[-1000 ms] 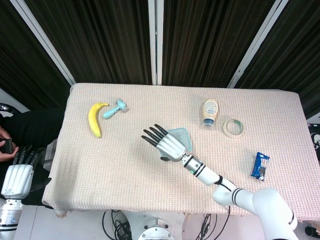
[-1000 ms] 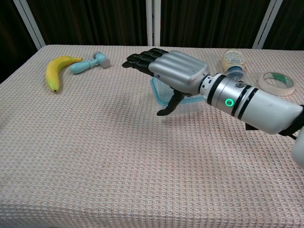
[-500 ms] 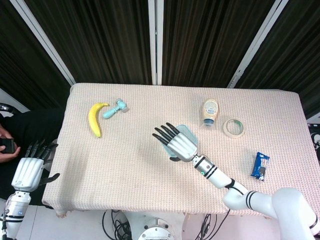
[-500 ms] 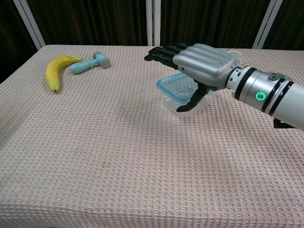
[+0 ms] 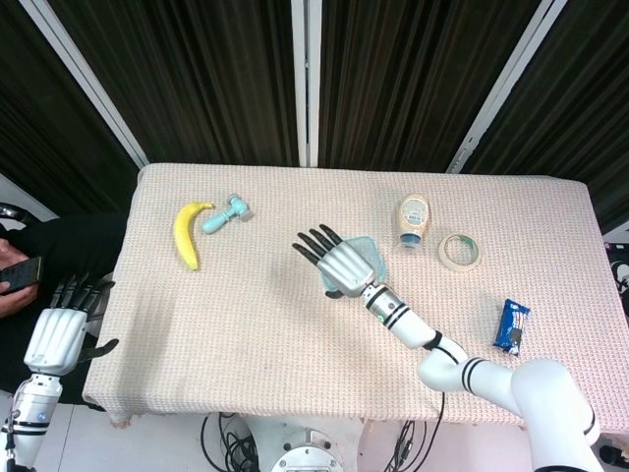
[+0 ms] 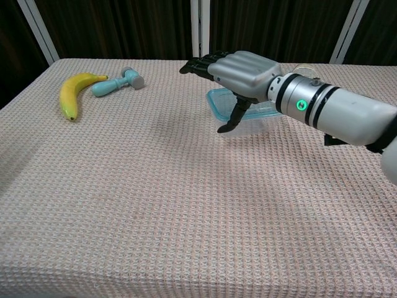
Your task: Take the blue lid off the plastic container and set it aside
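While my right hand [image 6: 239,71] hovers palm-down over the container [image 6: 245,112], its fingers are spread wide and hold nothing; the thumb hangs in front of the container's near wall, so I judge this a pre-grasp stance. The lid [image 5: 366,255] sits on the container at mid-table, mostly hidden under the hand in the head view. Bare cloth to the left offers a set-down spot. Far right lie a bottle [image 5: 413,220] and tape [image 5: 459,251]; far left, a banana [image 5: 188,232]. My left hand [image 5: 59,332] idles off the table's left edge, fingers apart.
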Controlling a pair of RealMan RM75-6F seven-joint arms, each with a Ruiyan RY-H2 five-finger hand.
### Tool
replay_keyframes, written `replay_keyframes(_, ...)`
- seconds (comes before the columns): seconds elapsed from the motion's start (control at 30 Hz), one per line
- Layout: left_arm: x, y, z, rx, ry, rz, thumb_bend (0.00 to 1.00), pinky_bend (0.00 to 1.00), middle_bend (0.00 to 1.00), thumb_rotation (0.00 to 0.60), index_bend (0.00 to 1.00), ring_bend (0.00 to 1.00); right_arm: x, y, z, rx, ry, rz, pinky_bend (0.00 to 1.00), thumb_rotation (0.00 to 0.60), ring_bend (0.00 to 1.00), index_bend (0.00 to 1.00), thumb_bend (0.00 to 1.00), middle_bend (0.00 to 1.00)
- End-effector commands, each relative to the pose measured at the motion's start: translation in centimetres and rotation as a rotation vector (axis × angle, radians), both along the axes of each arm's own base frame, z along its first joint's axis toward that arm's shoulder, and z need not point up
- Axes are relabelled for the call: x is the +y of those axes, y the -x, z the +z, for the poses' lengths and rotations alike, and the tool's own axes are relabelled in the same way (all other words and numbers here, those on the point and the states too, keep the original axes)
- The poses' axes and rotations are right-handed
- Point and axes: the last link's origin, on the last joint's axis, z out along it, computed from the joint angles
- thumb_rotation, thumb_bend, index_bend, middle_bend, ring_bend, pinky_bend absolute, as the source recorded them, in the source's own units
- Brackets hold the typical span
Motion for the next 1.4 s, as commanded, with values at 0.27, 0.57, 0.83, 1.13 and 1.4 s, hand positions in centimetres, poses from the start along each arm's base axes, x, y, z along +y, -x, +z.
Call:
replay_keyframes(0.27,0.3,0.0,-0.2,-0.001,0.011,-0.006,0.03,0.0,0.14,0.6,0.16,0.0,-0.2,-2.4,0.7,-0.073,-0.128,-0.043,0.0,0.6,0.0,0.0,0.09,0.04)
replay_keyframes(0.57,0.1,0.3,-0.3,-0.004,0.011,-0.004,0.03,0.0,0.14,0.6,0.16,0.0,-0.8,2.9,8.6,-0.12,-0.092,-0.274,0.0,0.6,0.0,0.0,0.61,0.19)
replay_keyframes(0.83,-0.2,0.0,-0.3,0.001,0.007,-0.004,0.03,0.0,0.14,0.6,0.16,0.0,-3.5,5.3,9.0,-0.094,-0.123,-0.458,0.0,0.6,0.0,0.0,0.89,0.24)
replay_keyframes(1.13,-0.5,-0.1,-0.1,0.007,-0.001,0.006,0.03,0.0,0.14,0.6,0.16,0.0,-4.5,5.4,6.9,-0.086,-0.186,-0.515,0.0,0.6,0.0,0.0,0.92,0.24)
replay_keyframes(1.4,-0.5,0.0,-0.2,0.004,0.001,0.004,0.03,0.0,0.14,0.6,0.16,0.0,-2.1,5.4,6.9,-0.109,-0.286,-0.523,0.0,0.6,0.0,0.0,0.93,0.25)
